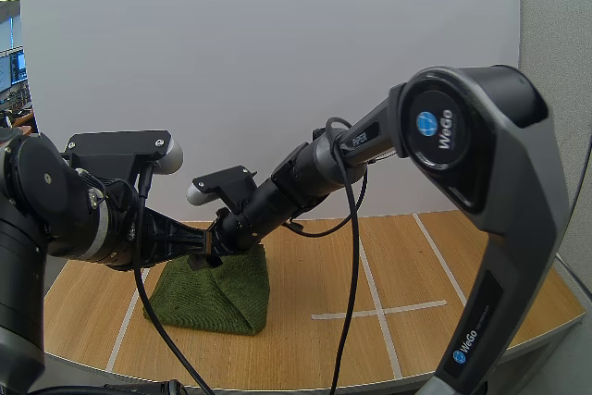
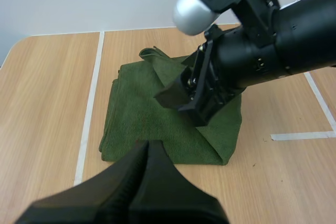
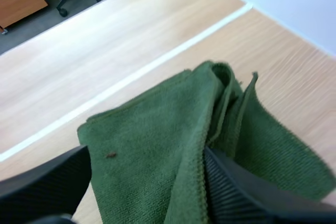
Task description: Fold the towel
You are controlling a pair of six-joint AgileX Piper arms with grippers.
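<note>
A dark green towel lies folded in a thick bundle on the wooden table, left of centre. My right gripper is above it, open, and a raised fold of the towel shows between its ribbed fingers. Seen from the left wrist, the right gripper hangs over the towel near its middle. My left gripper hovers well above the towel, its fingers shut together as one dark wedge with nothing in them.
White tape lines mark the tabletop: one runs along the towel's left side, others cross to its right. The table's rounded front edge lies close by. Bare wood lies right of the towel.
</note>
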